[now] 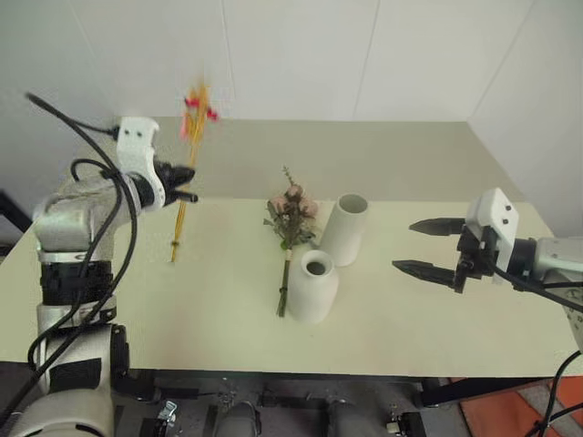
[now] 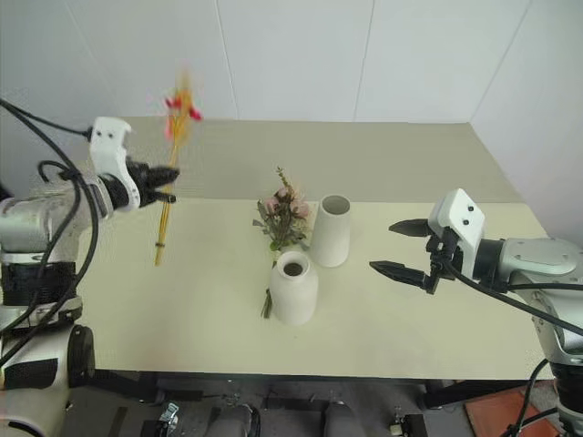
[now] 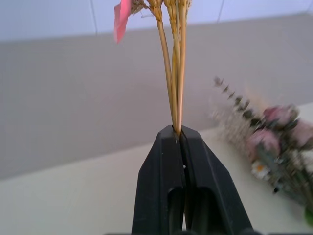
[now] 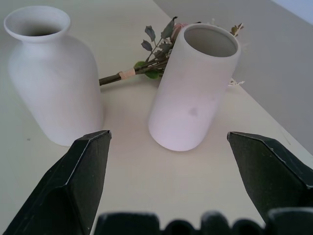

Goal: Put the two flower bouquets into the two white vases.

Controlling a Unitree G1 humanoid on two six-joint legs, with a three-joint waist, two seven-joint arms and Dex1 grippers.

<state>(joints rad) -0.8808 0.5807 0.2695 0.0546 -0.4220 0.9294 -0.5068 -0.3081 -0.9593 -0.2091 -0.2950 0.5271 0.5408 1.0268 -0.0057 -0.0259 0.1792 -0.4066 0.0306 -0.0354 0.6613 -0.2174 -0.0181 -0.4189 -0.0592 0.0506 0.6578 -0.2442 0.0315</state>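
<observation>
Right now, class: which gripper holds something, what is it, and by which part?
The left gripper is shut on the slim yellow straw bouquet, gripping mid-stem. The right gripper is open, holding nothing.

Rose bouquet (image 1: 291, 218) lying left of both vases (upright), bottle vase (image 1: 312, 286) before cylinder vase (image 1: 344, 229)

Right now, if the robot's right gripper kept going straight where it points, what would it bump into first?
Probably the cylinder vase: it stands almost straight ahead between the right gripper's open fingers, with the bottle vase just beside that line.
</observation>
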